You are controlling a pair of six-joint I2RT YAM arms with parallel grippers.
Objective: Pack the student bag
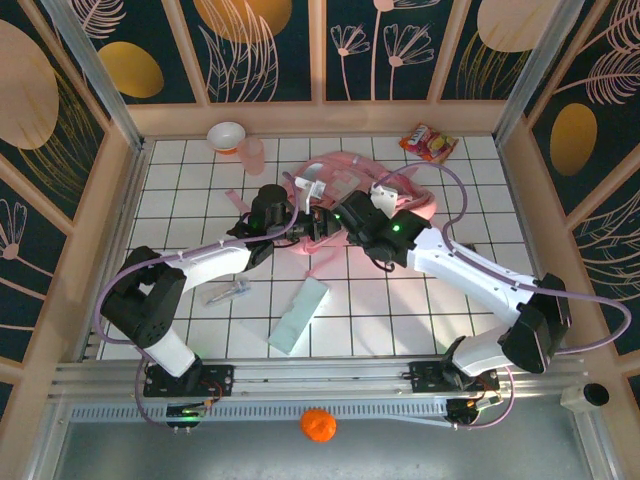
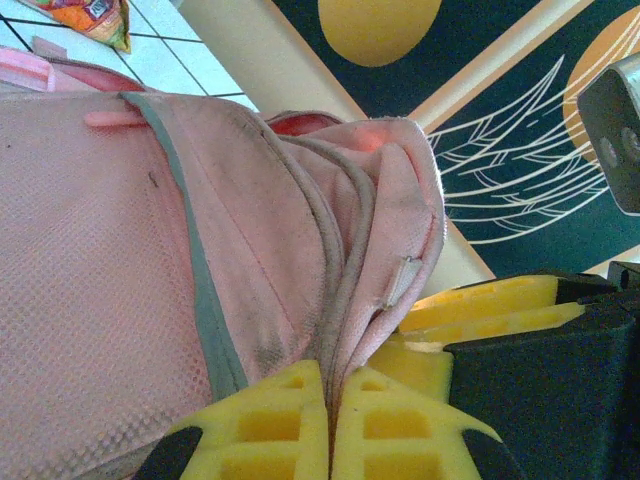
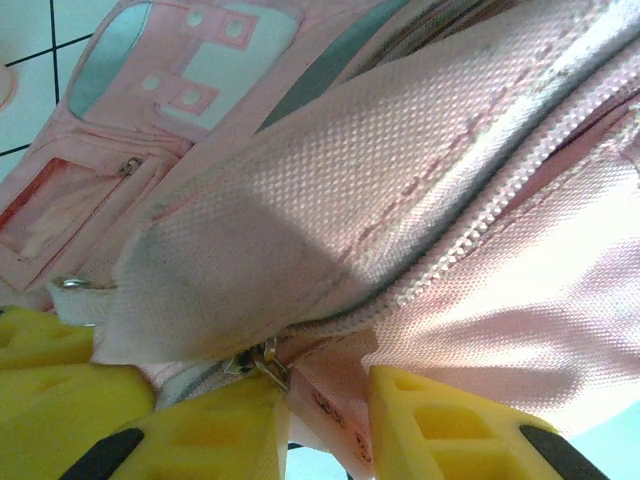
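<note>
L gripper point(image 2: 328, 405) jaws shut tight, pinching student bag point(image 2: 120, 260) edge; R gripper point(image 3: 330, 400) jaws narrow, open around bag fold beside zipper point(image 3: 470, 240).

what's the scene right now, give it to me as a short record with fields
bag: pink student bag, mid-table between both arms
left gripper: left gripper shut on the bag's fabric edge
right gripper: right gripper has fingers either side of a bag fold by a zipper pull; grip unclear
loose items: snack packet, bowl, pale green flat item
</note>
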